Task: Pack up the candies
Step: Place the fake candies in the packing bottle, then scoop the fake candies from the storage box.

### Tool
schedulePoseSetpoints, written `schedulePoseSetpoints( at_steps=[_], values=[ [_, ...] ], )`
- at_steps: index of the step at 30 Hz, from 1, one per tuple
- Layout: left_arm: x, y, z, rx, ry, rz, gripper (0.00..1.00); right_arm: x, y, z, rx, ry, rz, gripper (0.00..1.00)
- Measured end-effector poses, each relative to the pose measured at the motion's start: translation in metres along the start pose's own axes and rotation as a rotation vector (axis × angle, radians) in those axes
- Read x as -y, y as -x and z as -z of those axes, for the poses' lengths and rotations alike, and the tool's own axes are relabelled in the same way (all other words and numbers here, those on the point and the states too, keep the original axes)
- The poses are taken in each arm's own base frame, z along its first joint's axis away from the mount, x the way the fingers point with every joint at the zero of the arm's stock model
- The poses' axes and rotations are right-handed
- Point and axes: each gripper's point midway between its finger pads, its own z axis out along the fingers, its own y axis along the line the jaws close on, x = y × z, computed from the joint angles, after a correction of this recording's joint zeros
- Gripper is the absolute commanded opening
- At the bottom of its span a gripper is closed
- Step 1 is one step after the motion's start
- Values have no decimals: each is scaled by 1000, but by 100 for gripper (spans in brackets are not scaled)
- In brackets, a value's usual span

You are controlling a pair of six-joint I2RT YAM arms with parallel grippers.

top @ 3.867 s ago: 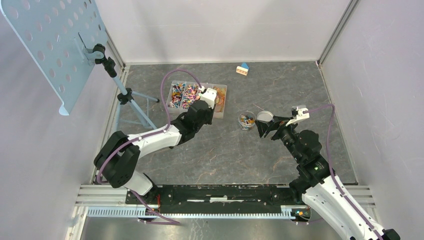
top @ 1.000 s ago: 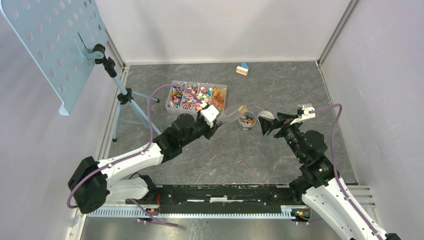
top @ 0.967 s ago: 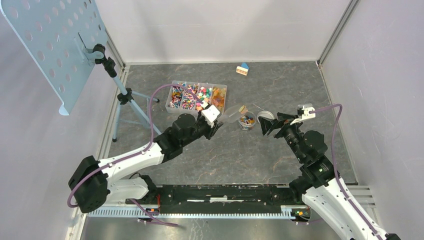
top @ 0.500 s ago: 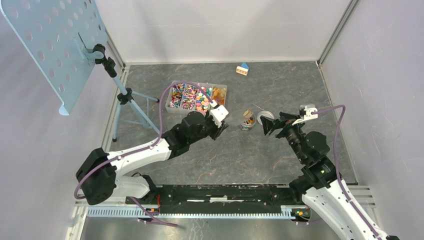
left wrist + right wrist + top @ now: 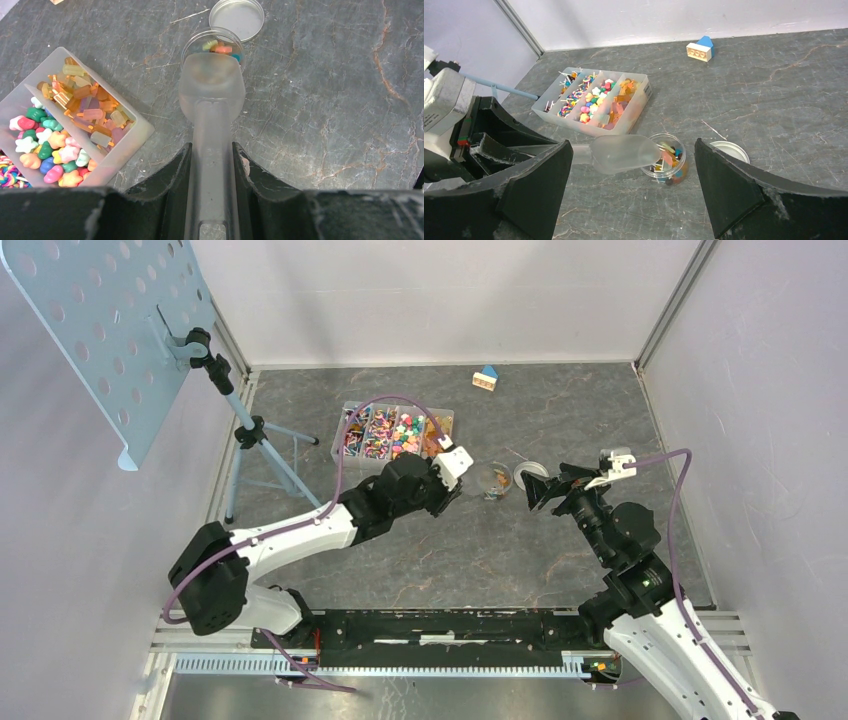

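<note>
The candies fill a clear compartment box [image 5: 395, 432], which also shows in the left wrist view [image 5: 75, 130] and the right wrist view [image 5: 596, 102]. A small clear jar [image 5: 491, 480] holds several mixed-colour candies [image 5: 220, 47] [image 5: 669, 162]. My left gripper [image 5: 450, 488] [image 5: 212, 147] is shut on the handle of a translucent scoop [image 5: 212, 100] [image 5: 624, 152]. The scoop's bowl rests over the jar's near rim and looks empty. My right gripper [image 5: 548, 492] [image 5: 633, 144] is open and empty, just right of the jar.
The jar's round lid [image 5: 530, 475] [image 5: 729, 150] lies flat right of the jar. A blue-roofed toy house [image 5: 485, 378] [image 5: 700, 49] sits at the back. A tripod [image 5: 250, 430] with a perforated panel [image 5: 100, 330] stands on the left.
My left arm has carried the scoop from the candy box rightward to the jar and over its rim. The right arm has barely moved.
</note>
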Motion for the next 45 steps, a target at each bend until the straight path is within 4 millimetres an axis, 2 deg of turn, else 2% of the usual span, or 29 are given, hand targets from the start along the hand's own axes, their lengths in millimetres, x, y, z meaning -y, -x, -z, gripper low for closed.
schedulePoseSetpoints(
  at_steps=[6, 12, 17, 31, 34, 42, 45],
  values=[
    [-2, 7, -4, -33, 3, 0, 2, 0, 0, -1, -5, -1, 4, 98],
    [-4, -3, -1, -81, 14, -1, 2, 0, 0, -1, -5, -1, 4, 98],
    [-6, -1, 2, -76, 24, -1, 2, -1, 1, -1, -4, 0, 3, 98],
    [-18, 18, 36, 61, 78, -58, 2, -2, 1, 0, -4, 5, 0, 98],
    [-28, 19, 41, 65, 124, -52, 2, -2, 1, 0, -5, 7, 0, 98],
    [-81, 2, 52, -47, 345, -8, 2, -2, 2, 0, -3, 8, 0, 98],
    [-93, 6, 49, -105, 395, 19, 2, -2, 2, 0, -3, 8, -4, 98]
  ],
)
